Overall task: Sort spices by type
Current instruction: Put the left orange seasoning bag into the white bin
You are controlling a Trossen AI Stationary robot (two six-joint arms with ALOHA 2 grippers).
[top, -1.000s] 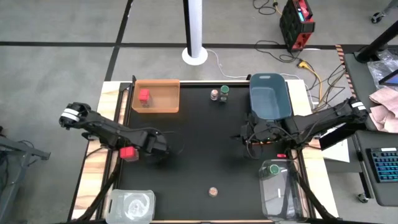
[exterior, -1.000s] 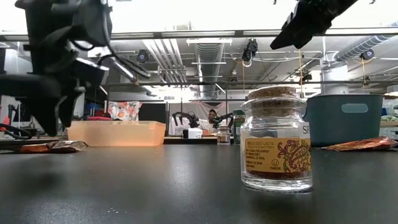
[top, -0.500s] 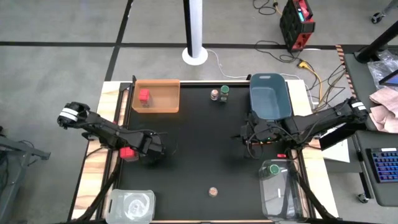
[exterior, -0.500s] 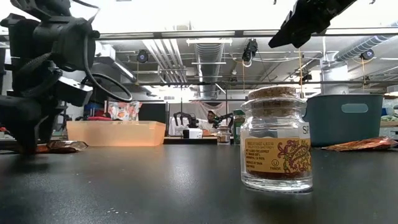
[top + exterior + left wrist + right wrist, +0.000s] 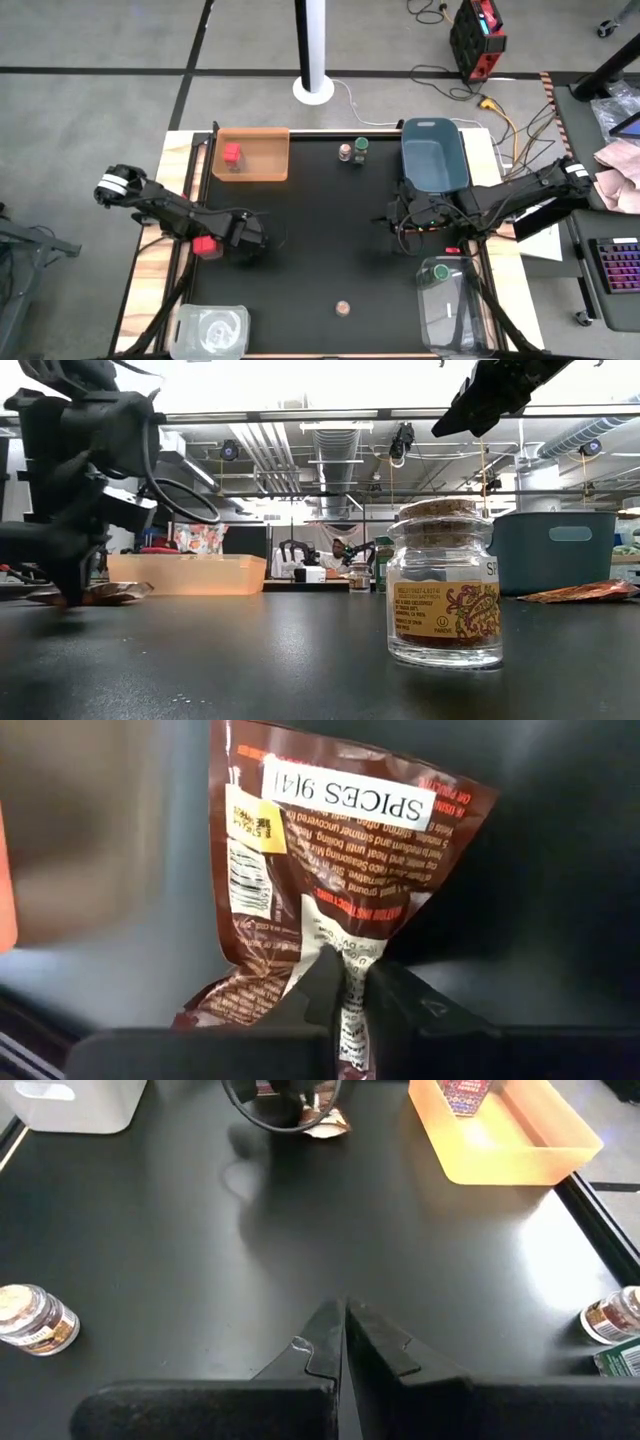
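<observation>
We see the left gripper (image 5: pixel 345 982) low at the mat's left side, fingers pinched tight on a brown spice packet (image 5: pixel 330 870); the packet's printed face fans out ahead of the fingertips. The right gripper (image 5: pixel 343 1342) hangs above the mat's right side, fingers pressed together on nothing, a cork-lidded jar (image 5: pixel 30 1318) well off to one side.

Grey floor (image 5: pixel 90 110), perhaps concrete

Brown packet (image 5: pixel 330 870) with white label, orange tray (image 5: pixel 252 155), blue tub (image 5: pixel 434 155)
</observation>
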